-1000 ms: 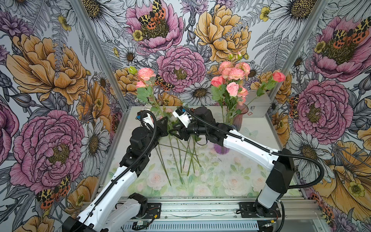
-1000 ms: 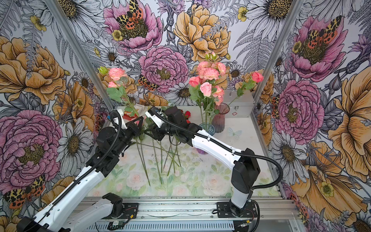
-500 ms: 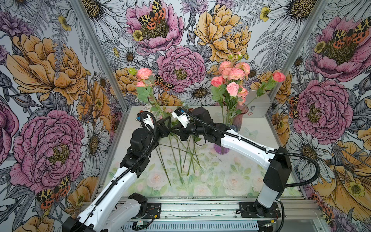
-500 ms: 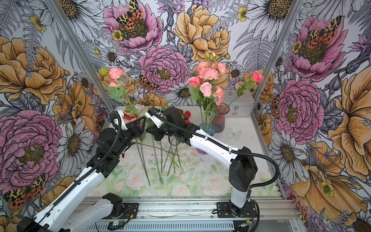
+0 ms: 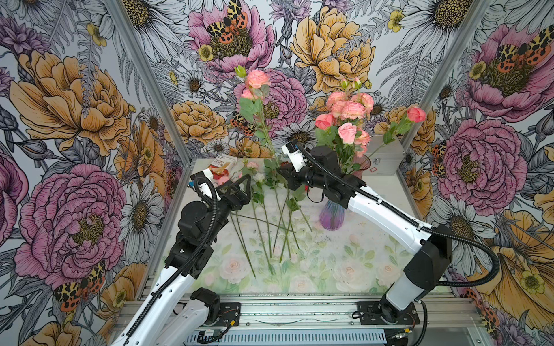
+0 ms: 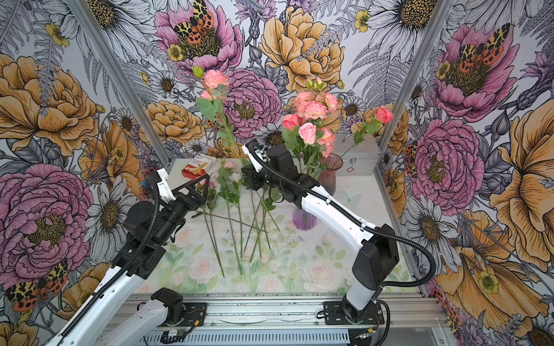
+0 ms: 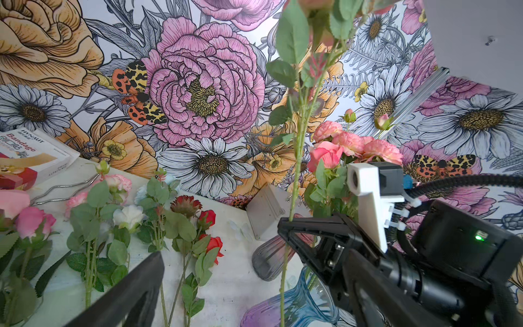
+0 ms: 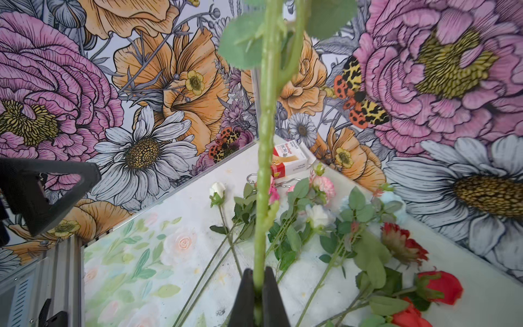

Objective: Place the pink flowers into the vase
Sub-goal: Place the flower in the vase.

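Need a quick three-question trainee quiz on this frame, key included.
1. True or false: the left end effector is clamped on the raised stem.
2. The right end effector is: A) shut on the raised stem, B) open and empty, C) hidden in every view.
3. Fill in: the blooms standing in the purple vase are ___.
Key: 1 false; 2 A; 3 pink.
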